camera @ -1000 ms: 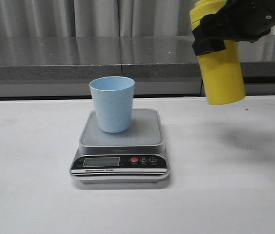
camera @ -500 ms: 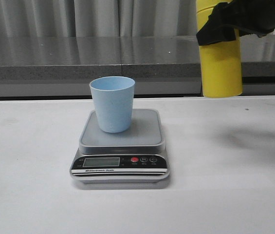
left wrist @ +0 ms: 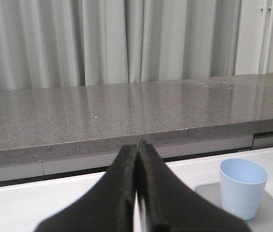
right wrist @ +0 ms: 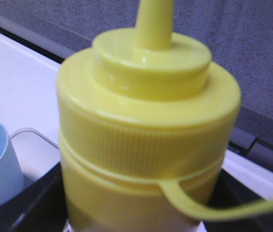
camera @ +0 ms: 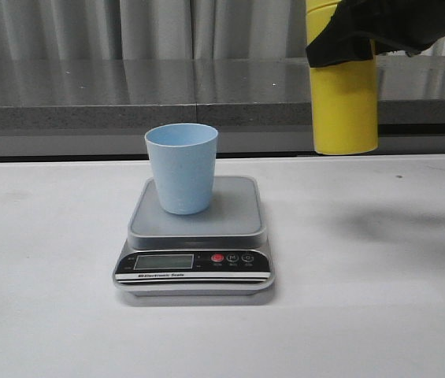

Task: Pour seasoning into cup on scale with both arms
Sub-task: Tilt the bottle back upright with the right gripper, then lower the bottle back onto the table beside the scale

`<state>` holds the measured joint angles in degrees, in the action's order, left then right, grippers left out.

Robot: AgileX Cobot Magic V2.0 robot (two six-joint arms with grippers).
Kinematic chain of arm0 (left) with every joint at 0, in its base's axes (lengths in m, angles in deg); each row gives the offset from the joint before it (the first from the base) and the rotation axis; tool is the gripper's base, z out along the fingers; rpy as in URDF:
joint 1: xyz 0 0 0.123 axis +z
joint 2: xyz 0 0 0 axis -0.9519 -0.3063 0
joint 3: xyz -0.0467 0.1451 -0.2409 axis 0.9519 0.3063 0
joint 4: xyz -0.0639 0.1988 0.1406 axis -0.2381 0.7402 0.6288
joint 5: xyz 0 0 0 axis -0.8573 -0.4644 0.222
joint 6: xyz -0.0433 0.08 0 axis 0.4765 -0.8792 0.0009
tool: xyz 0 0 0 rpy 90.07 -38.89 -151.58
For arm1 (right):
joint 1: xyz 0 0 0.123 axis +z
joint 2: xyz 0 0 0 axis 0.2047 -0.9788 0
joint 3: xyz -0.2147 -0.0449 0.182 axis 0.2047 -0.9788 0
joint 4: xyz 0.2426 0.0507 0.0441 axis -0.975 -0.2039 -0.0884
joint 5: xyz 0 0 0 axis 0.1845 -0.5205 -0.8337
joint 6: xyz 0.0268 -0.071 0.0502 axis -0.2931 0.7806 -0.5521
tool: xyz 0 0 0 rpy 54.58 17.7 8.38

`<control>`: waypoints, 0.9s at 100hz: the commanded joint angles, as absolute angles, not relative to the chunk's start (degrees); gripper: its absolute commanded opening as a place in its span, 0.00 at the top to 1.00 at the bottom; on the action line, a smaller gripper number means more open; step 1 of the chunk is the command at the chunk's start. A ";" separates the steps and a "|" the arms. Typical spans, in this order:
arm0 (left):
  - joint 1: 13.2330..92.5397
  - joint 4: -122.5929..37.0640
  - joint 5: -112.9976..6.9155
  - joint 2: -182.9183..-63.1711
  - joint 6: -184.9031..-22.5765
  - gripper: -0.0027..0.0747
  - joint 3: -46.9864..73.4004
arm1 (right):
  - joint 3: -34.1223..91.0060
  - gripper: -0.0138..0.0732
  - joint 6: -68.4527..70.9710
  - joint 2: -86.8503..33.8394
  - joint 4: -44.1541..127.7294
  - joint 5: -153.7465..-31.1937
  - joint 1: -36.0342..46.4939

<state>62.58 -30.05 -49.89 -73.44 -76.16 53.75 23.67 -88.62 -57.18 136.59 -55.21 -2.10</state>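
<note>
Now upright & nearer the cup [camera: 181,167] on the scale [camera: 194,236] than 1 s ago, the yellow bottle [camera: 345,106] hangs off the surface [camera: 380,299], right fingers [camera: 356,43] clamped on it, left fingers [left wrist: 137,193] together — set-down likely next.

The pale blue cup [camera: 181,168] stands upright and open-mouthed on the scale [camera: 194,239], toward the left rear of its square grey platform. The scale's black front panel, with LCD and a red button, faces the camera. The yellow bottle [camera: 344,102] hangs upright in the air, above and to the right of the scale, gripped near its top by the right tool [camera: 348,43]; its cone nozzle is uncapped, the tethered cap strap dangling.
</note>
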 commanded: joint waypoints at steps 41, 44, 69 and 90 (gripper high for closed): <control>62.69 -30.81 -45.66 -74.03 -75.99 0.99 52.24 | 12.99 0.55 -36.37 -54.54 87.42 -46.81 -0.82; 62.69 -30.81 -45.66 -74.03 -75.99 0.99 52.24 | 11.74 0.55 -34.65 -54.54 85.24 -44.63 -0.74; 62.69 -30.81 -45.66 -74.03 -75.99 0.99 52.24 | 5.21 0.55 -29.54 -54.59 80.72 -32.47 -0.10; 62.69 -30.81 -45.66 -74.03 -75.99 0.99 52.24 | 5.22 0.55 -29.54 -56.02 80.78 -29.46 0.04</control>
